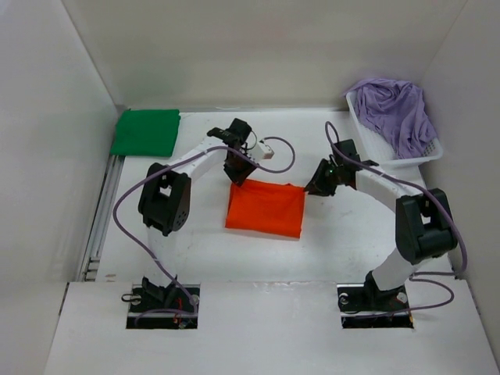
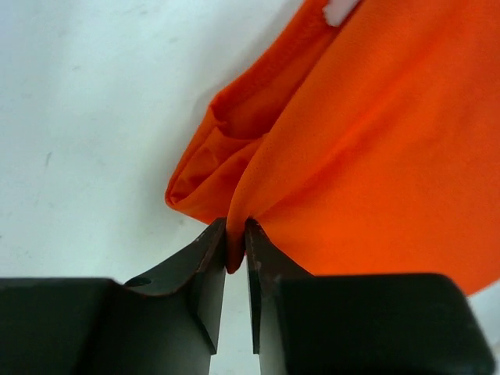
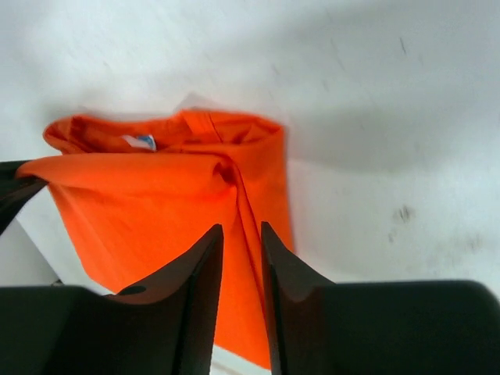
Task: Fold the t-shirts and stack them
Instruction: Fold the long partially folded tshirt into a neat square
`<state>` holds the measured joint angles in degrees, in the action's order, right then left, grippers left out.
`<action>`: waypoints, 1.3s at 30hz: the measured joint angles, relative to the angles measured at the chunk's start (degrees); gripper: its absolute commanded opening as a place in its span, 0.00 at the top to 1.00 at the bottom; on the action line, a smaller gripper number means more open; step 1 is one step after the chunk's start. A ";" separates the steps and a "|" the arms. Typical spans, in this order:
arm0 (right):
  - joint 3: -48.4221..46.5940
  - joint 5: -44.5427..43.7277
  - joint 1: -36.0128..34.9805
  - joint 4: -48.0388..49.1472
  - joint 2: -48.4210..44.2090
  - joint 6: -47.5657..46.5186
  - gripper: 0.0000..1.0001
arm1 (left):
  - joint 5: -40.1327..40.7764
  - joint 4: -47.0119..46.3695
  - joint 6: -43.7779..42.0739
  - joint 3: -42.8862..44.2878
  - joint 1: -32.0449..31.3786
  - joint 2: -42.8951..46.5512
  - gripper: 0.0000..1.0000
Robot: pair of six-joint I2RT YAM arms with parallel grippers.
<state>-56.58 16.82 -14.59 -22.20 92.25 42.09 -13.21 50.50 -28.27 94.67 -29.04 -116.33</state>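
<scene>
The bright orange t-shirt (image 1: 266, 207) lies folded in a rectangle mid-table. My left gripper (image 1: 239, 175) is at its far left corner, and in the left wrist view the gripper (image 2: 236, 228) is slightly open around a fold of the orange cloth (image 2: 375, 141). My right gripper (image 1: 312, 187) is at the far right corner. In the right wrist view its jaws (image 3: 242, 231) stand narrowly apart around a raised ridge of the orange cloth (image 3: 156, 211). The green t-shirt (image 1: 146, 131) lies folded at the far left. The lavender t-shirt (image 1: 398, 109) is bunched up in the basket.
A white mesh basket (image 1: 434, 150) stands at the far right against the wall. White walls enclose the table on three sides. A metal rail (image 1: 101, 211) runs along the left edge. Purple cables loop from both arms.
</scene>
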 measured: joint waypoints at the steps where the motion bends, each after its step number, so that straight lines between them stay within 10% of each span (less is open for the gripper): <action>1: -1.29 -0.20 0.20 0.52 1.09 -0.39 0.66 | 0.90 -0.66 0.55 0.00 0.61 -0.44 0.83; 6: -7.26 -1.81 0.28 3.63 2.82 -3.80 0.68 | 4.76 -2.84 3.43 0.00 3.78 -1.27 0.55; 12: -4.59 -5.31 -2.89 4.66 -2.93 -5.90 0.83 | 8.04 -6.45 6.27 -0.24 5.68 -0.07 0.45; 22: -1.86 -8.13 -14.43 6.32 -3.28 -3.58 0.93 | 0.61 -13.75 10.60 -11.47 0.20 18.32 0.48; 39: -0.52 -11.50 -14.27 7.06 5.64 -1.77 0.82 | -0.24 -14.36 11.69 -19.67 4.17 10.75 0.43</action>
<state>-57.10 5.32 -28.86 -15.14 97.89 40.32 -13.45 36.14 -16.58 75.00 -24.86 -105.58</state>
